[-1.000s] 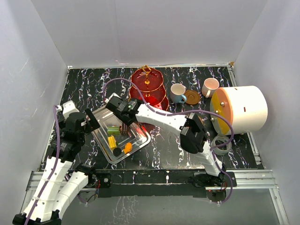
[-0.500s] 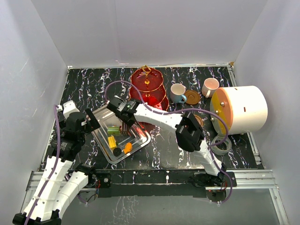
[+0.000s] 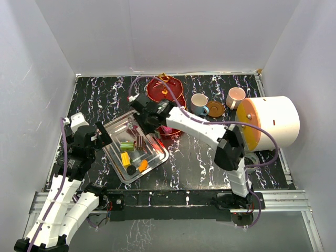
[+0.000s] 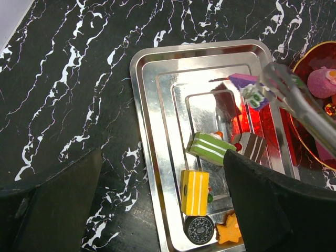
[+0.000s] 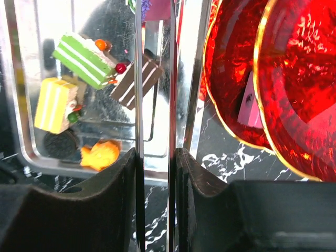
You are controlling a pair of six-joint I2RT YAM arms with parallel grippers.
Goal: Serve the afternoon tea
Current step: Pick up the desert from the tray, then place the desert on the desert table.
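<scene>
We see a black counter (image 3: pixel 105 94) veined with white. On its left part lies a rectangular silver tray (image 3: pixel 121 132), set askew. Just behind the tray stands a red three-tier stand (image 3: pixel 157 86). To the right of it come a blue cup (image 3: pixel 199 103), a brown saucer (image 3: pixel 216 109) just beside it, and a pink cup (image 3: pixel 235 97). A white cylinder (image 3: pixel 275 122) lies on its side at the right edge, with a clear ring of tape (image 3: pixel 255 157) in front of it.

Plain pale walls (image 3: pixel 157 31) close in three sides of a black desk (image 3: pixel 105 94) veined in white marbling — evenly lit, with a silver rail (image 3: pixel 283 198) along its near edge.
</scene>
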